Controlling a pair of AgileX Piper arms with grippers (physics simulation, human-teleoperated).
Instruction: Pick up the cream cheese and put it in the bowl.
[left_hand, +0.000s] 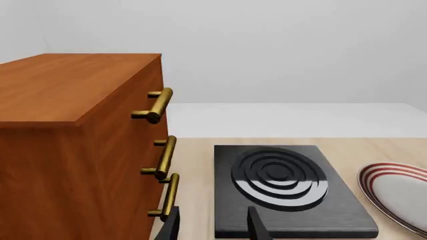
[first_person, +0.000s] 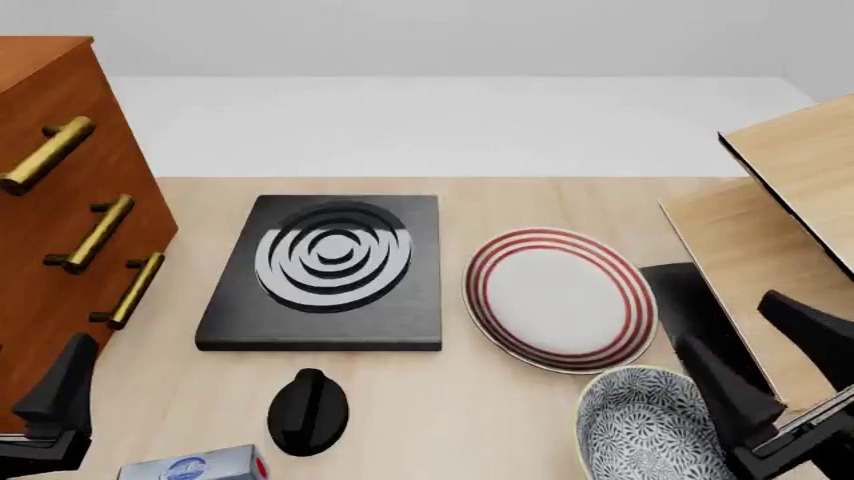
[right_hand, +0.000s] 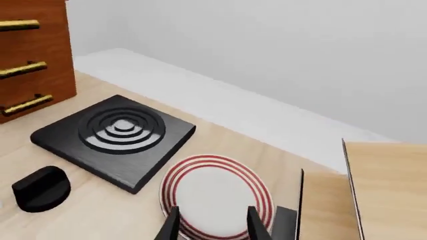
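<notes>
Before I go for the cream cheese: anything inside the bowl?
The bowl shows only its blue-and-white patterned inside, nothing in it. Its near part runs off the front view and the right gripper covers one edge.

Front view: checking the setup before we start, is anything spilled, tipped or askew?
Nothing stands out. The cream cheese lies flat at the near edge, the bowl sits upright beside the plate, and nothing is spilled.

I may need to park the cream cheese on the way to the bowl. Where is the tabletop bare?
Bare wood lies between the knob and the bowl, below the burner block and plate. It is crowded near the cabinet and the cream cheese.
</notes>
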